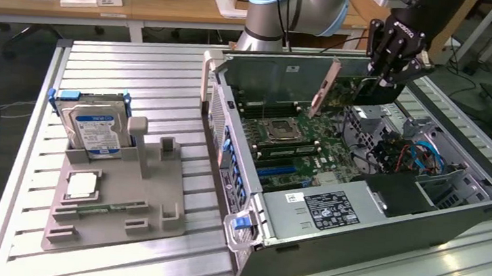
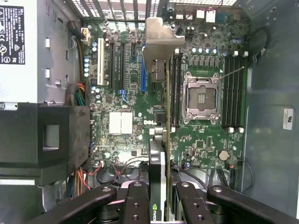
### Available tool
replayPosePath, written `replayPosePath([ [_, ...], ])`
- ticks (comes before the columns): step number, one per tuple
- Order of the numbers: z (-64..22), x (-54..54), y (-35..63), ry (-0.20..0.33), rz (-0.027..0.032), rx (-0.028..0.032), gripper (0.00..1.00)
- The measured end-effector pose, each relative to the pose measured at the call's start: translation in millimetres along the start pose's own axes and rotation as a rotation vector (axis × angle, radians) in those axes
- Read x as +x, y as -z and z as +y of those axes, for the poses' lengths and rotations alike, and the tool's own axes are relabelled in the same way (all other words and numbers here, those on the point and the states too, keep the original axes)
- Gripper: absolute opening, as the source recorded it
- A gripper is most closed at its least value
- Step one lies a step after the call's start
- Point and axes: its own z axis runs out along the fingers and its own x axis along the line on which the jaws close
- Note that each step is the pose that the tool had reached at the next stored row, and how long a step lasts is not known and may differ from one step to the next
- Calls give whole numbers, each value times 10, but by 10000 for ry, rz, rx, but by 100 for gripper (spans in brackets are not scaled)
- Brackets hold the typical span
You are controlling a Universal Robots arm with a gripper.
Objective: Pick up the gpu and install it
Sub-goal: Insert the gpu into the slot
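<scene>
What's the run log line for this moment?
jaws: shut on gpu | gpu: held on edge over motherboard | site: open computer case lying on its side | install: card not yet in slot

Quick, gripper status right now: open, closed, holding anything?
gripper: closed on the gpu, holding it edge-on above the motherboard.
</scene>
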Motion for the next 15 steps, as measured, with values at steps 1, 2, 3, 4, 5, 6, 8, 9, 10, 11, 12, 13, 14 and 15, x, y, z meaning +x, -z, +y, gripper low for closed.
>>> replayPosePath([
  [1, 0, 0, -1, 0, 1, 0, 27],
  [2, 0, 0, -1, 1, 2, 0, 27],
  [3, 0, 0, -1, 1, 2, 0, 27],
  [4, 0, 0, -1, 1, 2, 0, 27],
  [5, 0, 0, -1, 1, 1, 0, 27],
  [6, 0, 0, -2, 1, 1, 0, 27],
  [8, 0, 0, -9, 1, -2, 1, 27],
  [9, 0, 2, -39, 0, 0, 0, 27],
  [10, 0, 2, -56, 1, 0, 0, 27],
  [11, -1, 3, -74, 1, 1, 0, 27],
  [12, -1, 3, -92, 1, 1, 0, 27],
  [13, -1, 4, -111, 0, 0, 0, 27],
  [14, -1, 5, -146, 1, 0, 0, 27],
  [15, -1, 6, -158, 1, 0, 0, 27],
])
